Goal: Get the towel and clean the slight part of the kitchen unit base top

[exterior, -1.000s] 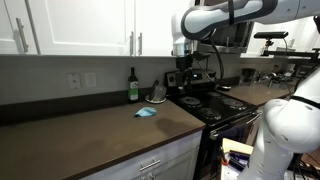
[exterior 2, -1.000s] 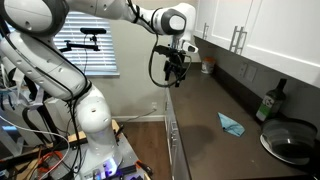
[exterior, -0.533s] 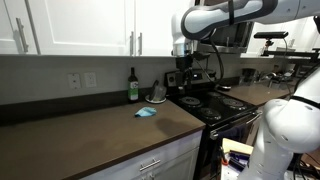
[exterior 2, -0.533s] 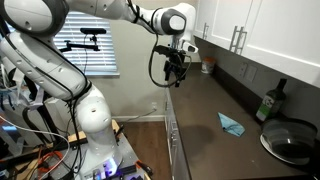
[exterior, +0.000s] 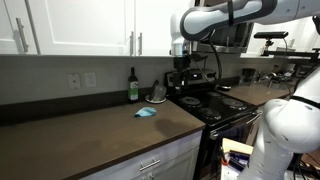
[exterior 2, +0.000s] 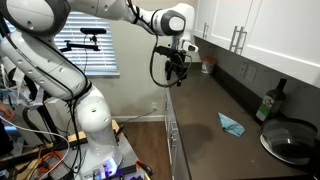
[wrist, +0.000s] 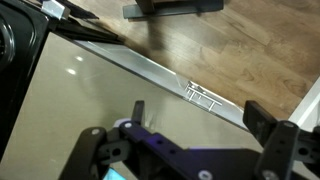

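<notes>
Across our dark countertop (exterior: pixel 70 130), the light-blue towel (exterior: pixel 146 113) lies untouched towards its right end. Further right, the hand (exterior: pixel 181 84) hangs high, fully open and empty (nothing has moved this past second), so we judge the fetching not yet begun.

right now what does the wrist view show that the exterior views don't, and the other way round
Only the wrist view: a straight-down look past the open end effector at the counter's front edge. Only the exterior views: the green bottle, the white cabinets and the arm. Both: the blue towel, the brown countertop and the black stove.
</notes>
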`<action>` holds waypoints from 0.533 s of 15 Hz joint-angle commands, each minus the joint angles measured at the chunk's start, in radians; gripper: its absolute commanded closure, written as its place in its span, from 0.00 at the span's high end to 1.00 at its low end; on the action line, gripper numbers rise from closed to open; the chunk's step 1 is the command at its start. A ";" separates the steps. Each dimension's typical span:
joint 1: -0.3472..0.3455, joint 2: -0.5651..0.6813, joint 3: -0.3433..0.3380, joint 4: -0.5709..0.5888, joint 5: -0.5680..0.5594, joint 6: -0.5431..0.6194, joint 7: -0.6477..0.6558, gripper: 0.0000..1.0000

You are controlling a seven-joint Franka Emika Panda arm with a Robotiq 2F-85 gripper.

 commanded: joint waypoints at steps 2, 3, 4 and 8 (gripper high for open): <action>0.017 0.072 0.024 0.007 -0.010 0.169 -0.001 1.00; 0.021 0.086 0.026 0.003 -0.012 0.217 -0.005 1.00; 0.024 0.099 0.029 0.001 -0.014 0.256 -0.007 1.00; 0.021 0.158 0.023 -0.015 -0.027 0.422 -0.020 1.00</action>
